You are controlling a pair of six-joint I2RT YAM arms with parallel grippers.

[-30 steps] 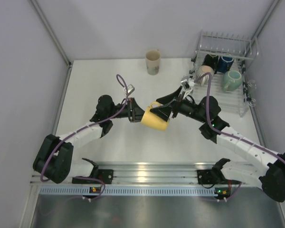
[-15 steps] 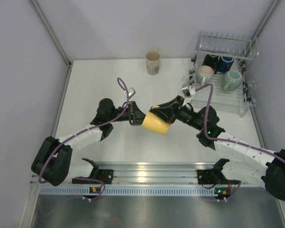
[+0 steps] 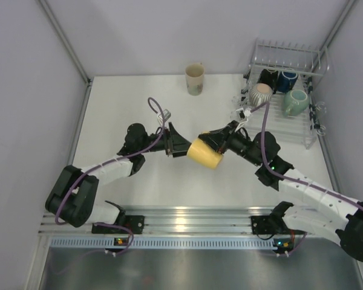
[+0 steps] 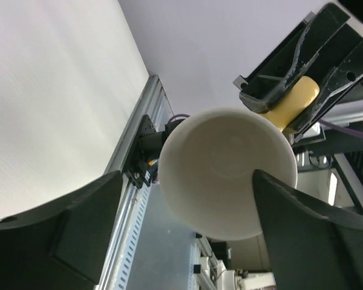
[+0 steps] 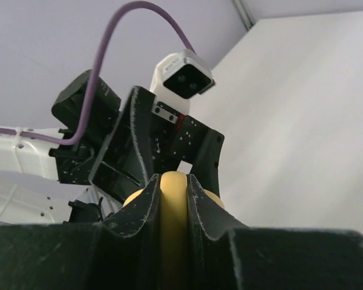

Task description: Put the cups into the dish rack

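The right gripper [image 3: 214,141] pinches the yellow mug [image 3: 204,153] by its handle above the middle of the table [image 3: 133,96]; the left gripper [image 3: 181,145] stands open around its rim. Back the left arm straight off, then swing the mug toward the dish rack [image 3: 288,128].

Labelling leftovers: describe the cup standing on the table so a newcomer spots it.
From the dish rack in the far right corner, look left along the back edge of the table. The cream cup stands there alone, upright; the yellow cup, also outside the rack, is gripped mid-air.
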